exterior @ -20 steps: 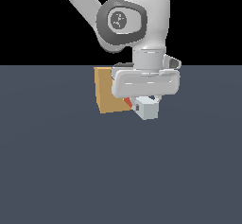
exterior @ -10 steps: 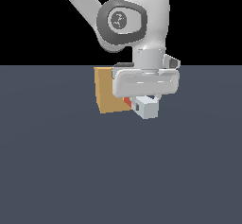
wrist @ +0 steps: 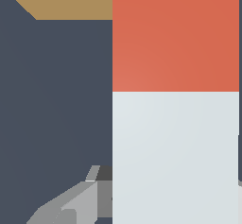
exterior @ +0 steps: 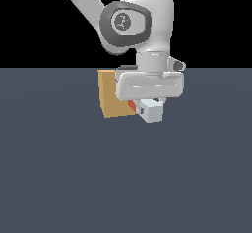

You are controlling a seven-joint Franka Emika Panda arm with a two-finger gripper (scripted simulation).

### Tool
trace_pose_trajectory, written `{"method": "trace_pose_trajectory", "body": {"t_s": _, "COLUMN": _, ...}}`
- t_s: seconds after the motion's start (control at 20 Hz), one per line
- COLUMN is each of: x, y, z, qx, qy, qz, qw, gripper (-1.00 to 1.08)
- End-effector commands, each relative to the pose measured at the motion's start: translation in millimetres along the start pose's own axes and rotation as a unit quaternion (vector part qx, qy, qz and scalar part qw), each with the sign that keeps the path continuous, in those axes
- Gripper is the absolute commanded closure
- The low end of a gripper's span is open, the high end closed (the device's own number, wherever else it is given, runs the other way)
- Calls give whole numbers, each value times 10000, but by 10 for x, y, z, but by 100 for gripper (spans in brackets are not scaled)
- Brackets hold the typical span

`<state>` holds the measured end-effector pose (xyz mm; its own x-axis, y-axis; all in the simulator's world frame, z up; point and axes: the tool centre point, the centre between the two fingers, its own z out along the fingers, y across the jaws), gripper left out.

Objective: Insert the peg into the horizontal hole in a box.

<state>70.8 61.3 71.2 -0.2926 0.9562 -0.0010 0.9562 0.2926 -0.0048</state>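
one long grey-white and red peg [exterior: 147,110] is clamped in the closed gripper [exterior: 150,104] beside the tan-orange box [exterior: 112,97]; if misaligned, jamming is risked.

gripper [exterior: 150,104] holds peg [exterior: 149,111], red end against box [exterior: 112,99].

A: How is the scene lit?

B: Evenly and softly, a flat simulator render. No glare or cast shadows on the dark floor [exterior: 59,178].

A: Any blur?

B: Edges look soft and pixelated. Up close, the peg [wrist: 176,100] brightens slightly toward seven o'clock of its red half.
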Motion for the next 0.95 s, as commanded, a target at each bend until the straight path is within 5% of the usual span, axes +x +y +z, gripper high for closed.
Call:
{"method": "trace_pose_trajectory", "body": {"t_s": 0.0, "x": 121, "y": 14, "z": -29, "qx": -26, "qy": -2, "qz": -11, "qw": 10000, "gripper": 108}}
{"method": "trace_pose_trajectory", "body": {"t_s": 0.5, "x": 831, "y": 15, "z": -47, "qx": -42, "qy": -6, "qz": -12, "qw": 10000, "gripper": 108}}
{"method": "trace_pose_trajectory", "body": {"t_s": 0.9, "x": 911, "y": 33, "z": -50, "qx": -45, "qy": -7, "qz": -12, "qw": 10000, "gripper": 108}}
